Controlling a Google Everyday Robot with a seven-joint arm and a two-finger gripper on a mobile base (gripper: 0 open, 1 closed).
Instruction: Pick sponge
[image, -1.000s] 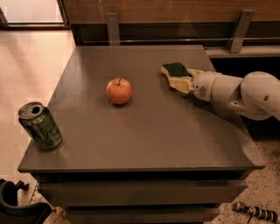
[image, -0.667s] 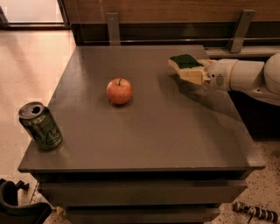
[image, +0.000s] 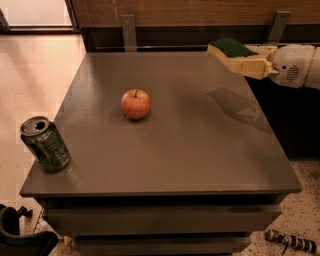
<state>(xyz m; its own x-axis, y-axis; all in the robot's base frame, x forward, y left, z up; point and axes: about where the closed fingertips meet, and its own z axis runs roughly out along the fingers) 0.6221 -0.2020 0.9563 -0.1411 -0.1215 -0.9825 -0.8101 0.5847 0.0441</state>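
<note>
The gripper (image: 248, 65), at two o'clock above the table (image: 200, 155), is clamped on the sponge (image: 231, 48); the sponge juts from it toward nine o'clock, off the tabletop.

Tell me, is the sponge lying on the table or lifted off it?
Lifted: the claw, at far right, holds the sponge above the table, shadow beneath.

The gripper (image: 248, 64) holds the sponge (image: 231, 47) above the table (image: 200, 150), far right — apple (image: 135, 103) mid-table, can (image: 45, 144) near-left
</note>
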